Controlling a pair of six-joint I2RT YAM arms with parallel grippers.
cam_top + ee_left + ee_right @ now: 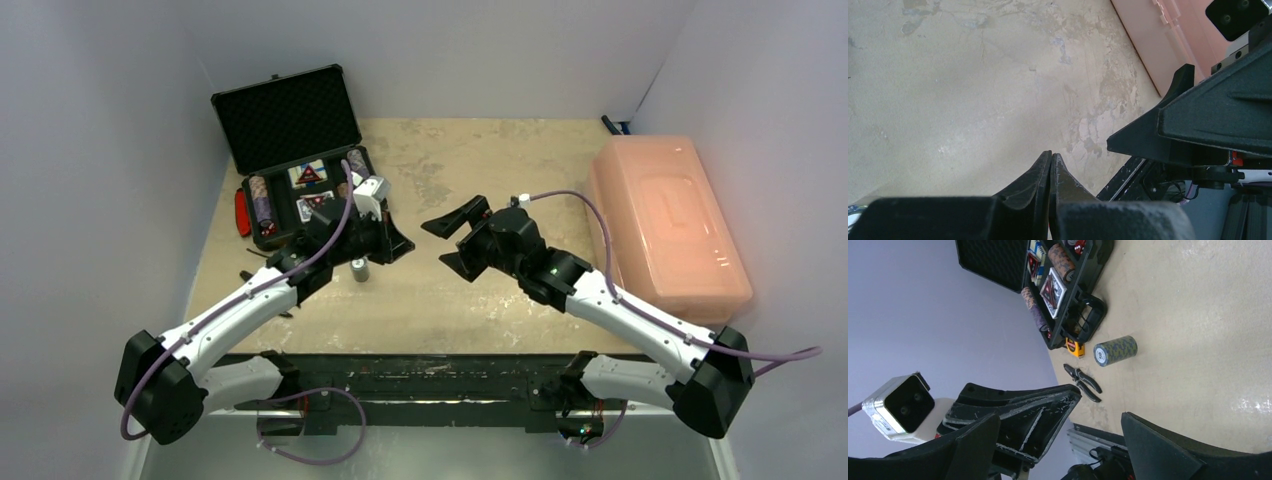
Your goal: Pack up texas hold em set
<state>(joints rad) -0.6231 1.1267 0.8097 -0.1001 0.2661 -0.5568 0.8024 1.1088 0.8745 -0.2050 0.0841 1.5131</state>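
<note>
The black case (285, 118) stands open at the back left, with chip stacks (262, 205) and two card decks (308, 177) in its foam tray. It also shows in the right wrist view (1083, 315). One loose chip stack (360, 270) stands upright on the table in front of the case, also seen in the right wrist view (1115, 351). My left gripper (403, 247) is shut and empty, just right of that stack; its tips meet (1051, 156). My right gripper (446, 244) is open and empty, facing the left one a short way apart (1060, 416).
A large translucent pink bin (665, 225) with its lid on fills the right side, also seen in the left wrist view (1158, 45). Black-handled pliers (1083, 382) and a yellow tape measure (1075, 346) lie near the case's front. A red item (242, 212) sits left of the case.
</note>
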